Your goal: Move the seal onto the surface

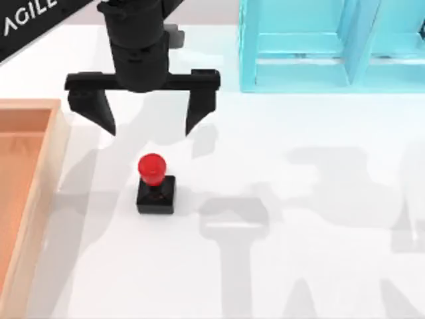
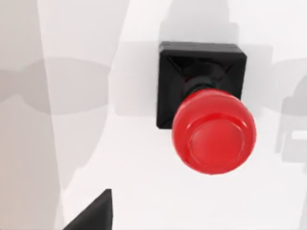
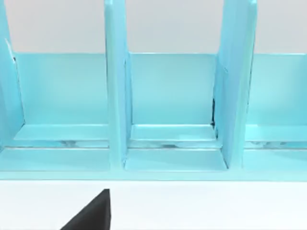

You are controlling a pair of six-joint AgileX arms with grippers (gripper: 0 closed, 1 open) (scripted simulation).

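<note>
Seal [image 1: 155, 183] upright beneath spread left claw [image 1: 151, 123]

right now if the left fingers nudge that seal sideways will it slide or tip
The seal would probably slide on the glossy surface, since its black square base sits flat. A push high on the round red knob might tip it. The knob looks slick, so the open left gripper may slip there.

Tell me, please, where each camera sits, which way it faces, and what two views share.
Top view: above the table, looking down at the seal on the white surface, a tray and a blue shelf; the open left claw shows.
Left wrist view: on the left arm, looking down at the seal; one dark fingertip shows.
Right wrist view: on the right arm, facing the shelf; one fingertip shows.
Shared: top and left wrist views both show the seal.
</note>
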